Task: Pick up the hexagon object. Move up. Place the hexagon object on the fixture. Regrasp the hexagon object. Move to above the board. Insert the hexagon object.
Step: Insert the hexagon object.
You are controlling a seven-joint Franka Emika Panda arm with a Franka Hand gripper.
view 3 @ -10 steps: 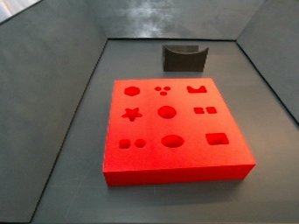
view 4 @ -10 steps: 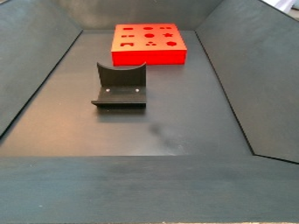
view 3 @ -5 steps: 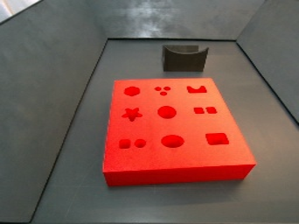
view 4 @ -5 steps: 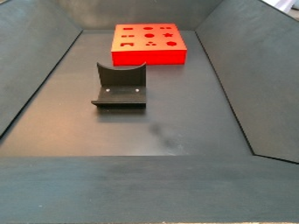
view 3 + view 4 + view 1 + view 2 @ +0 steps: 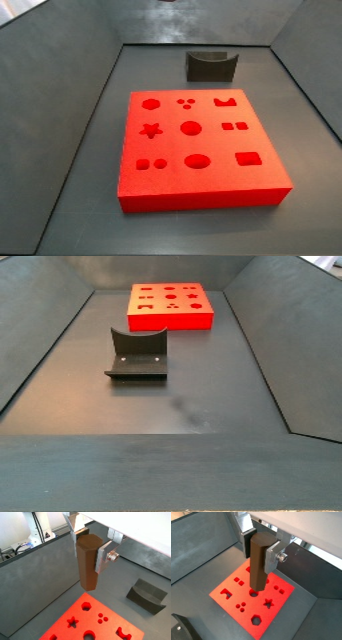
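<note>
In both wrist views my gripper (image 5: pixel 88 549) (image 5: pixel 260 552) is shut on the hexagon object (image 5: pixel 88 562) (image 5: pixel 259 562), a brown six-sided peg that hangs upright between the silver fingers. High below it lies the red board (image 5: pixel 93 623) (image 5: pixel 246 598) (image 5: pixel 168 146) (image 5: pixel 171 319) with its dark recesses, among them the hexagon recess (image 5: pixel 86 605) (image 5: pixel 256 619) (image 5: pixel 151 103). The dark notched fixture (image 5: pixel 147 596) (image 5: pixel 179 628) (image 5: pixel 210 66) (image 5: pixel 136 356) stands apart from the board, with nothing in its notch. The gripper itself does not show in either side view.
Grey sloping walls (image 5: pixel 60 110) (image 5: pixel 267 346) close in the dark floor (image 5: pixel 174 406) on all sides. White robot parts and cables (image 5: pixel 33 532) show beyond one wall.
A small reddish tip now shows at the very top edge of a side view; the board and the fixture have not moved.
</note>
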